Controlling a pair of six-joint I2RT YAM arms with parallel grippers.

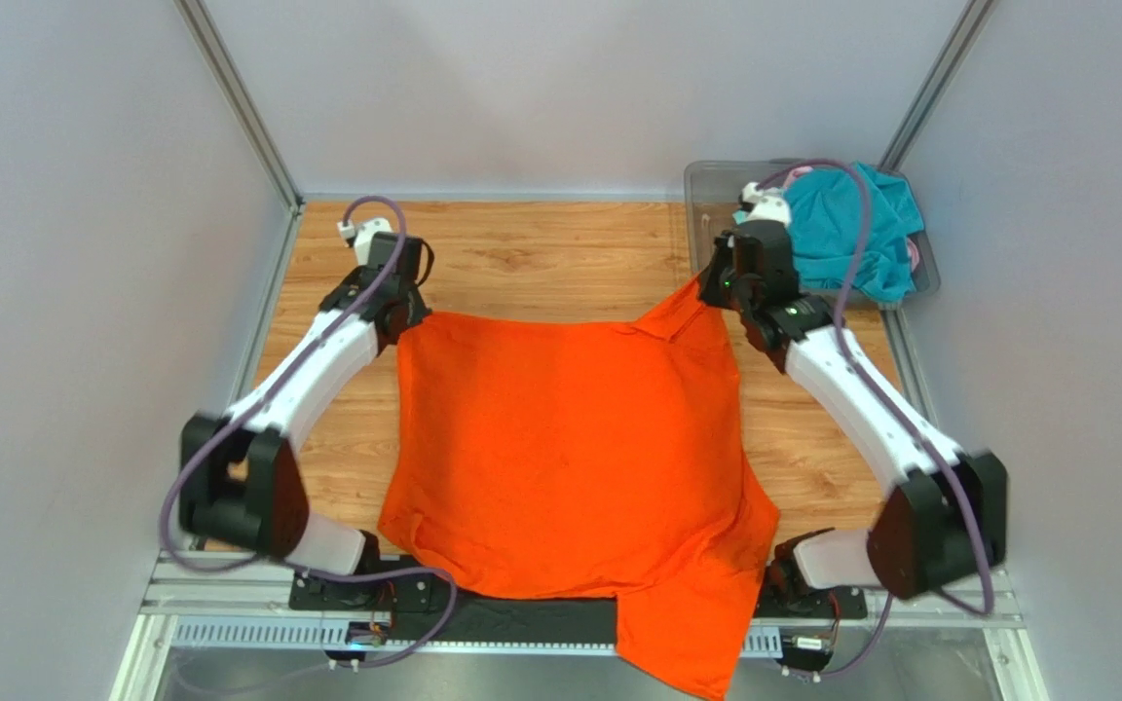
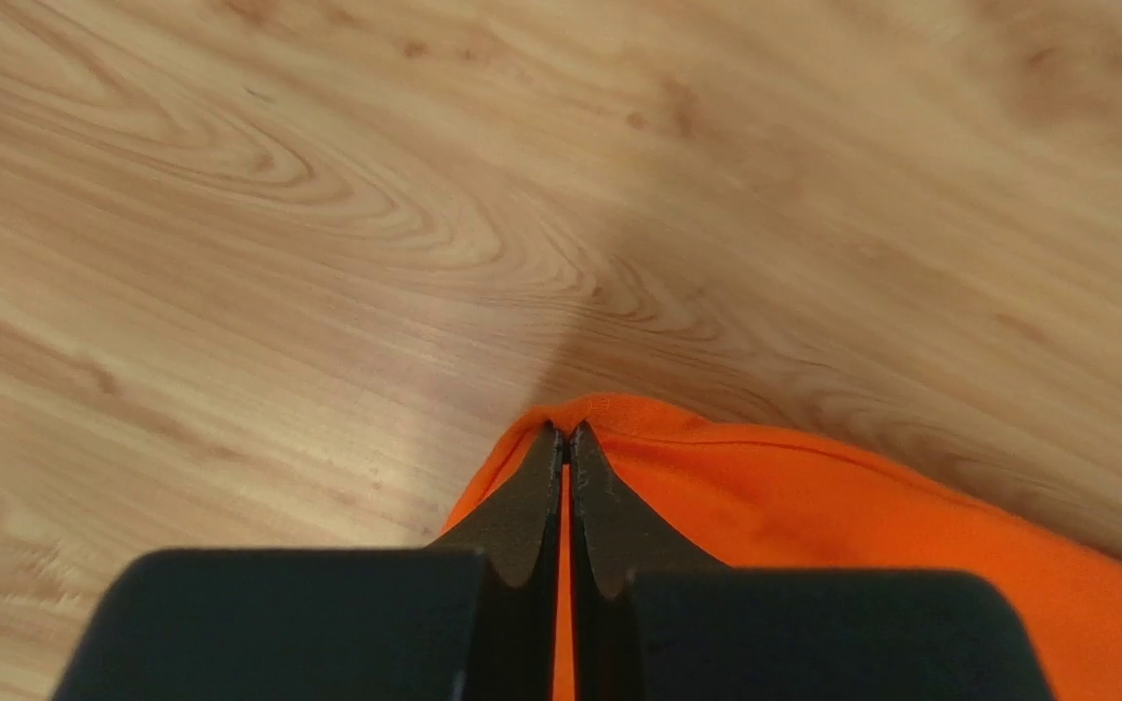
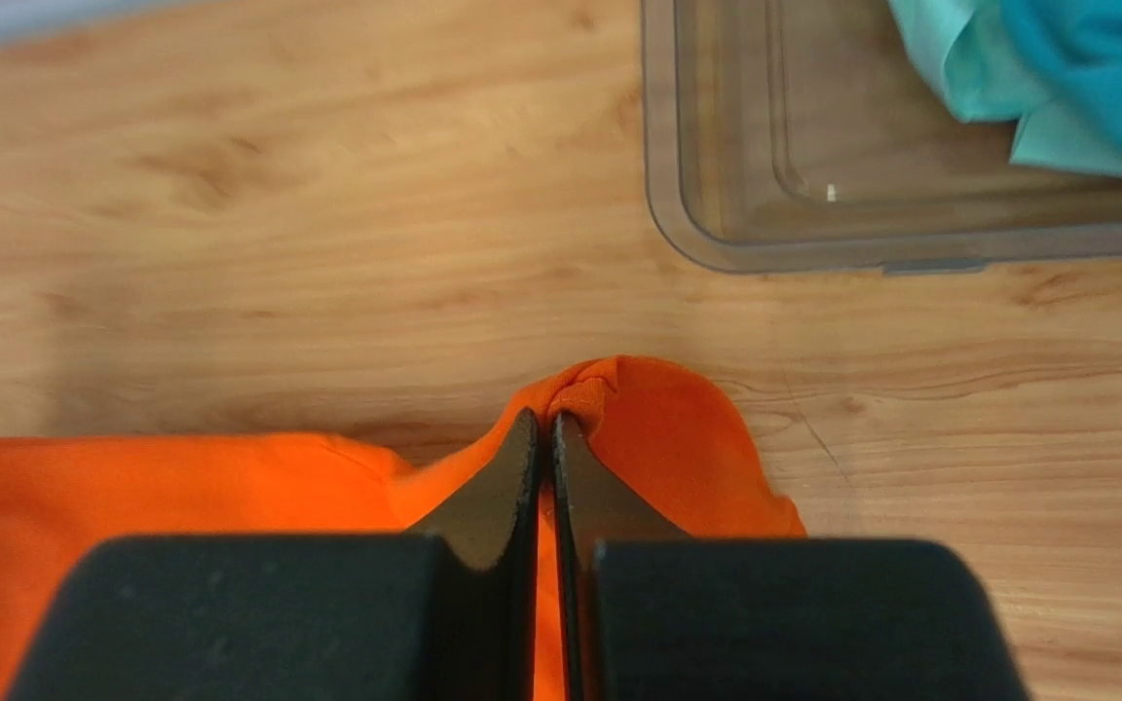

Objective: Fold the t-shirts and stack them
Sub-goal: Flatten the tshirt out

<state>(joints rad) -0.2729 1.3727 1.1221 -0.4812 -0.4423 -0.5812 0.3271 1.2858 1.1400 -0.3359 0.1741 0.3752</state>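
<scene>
An orange t-shirt point(image 1: 582, 453) lies spread across a wooden table point(image 1: 552, 256), seen from above. Its nearest edge droops over the table's near side, between the bases of the two robot arms, and a flap of fabric at its near right corner hangs lowest of all. The middle of the shirt lies mostly flat, with soft creases.

At the shirt's far left corner, the left tool point(image 2: 567, 431) is closed tight on the fabric edge. The orange cloth is pinched between its two dark fingers, well above the wood.

At the shirt's far right corner, the right tool point(image 3: 548, 419) is also closed tight, with a small bunch of orange cloth caught at its fingertips. This corner is drawn out into a point.

Just beyond that far right corner sits a clear grey plastic bin point(image 1: 699, 183). Inside it, on the side away from the orange shirt, lies a crumpled teal t-shirt point(image 1: 845, 227) with pale mint fabric point(image 3: 962, 66) beside it. A sliver of pink fabric point(image 1: 801, 175) shows at the teal shirt's far edge.
</scene>
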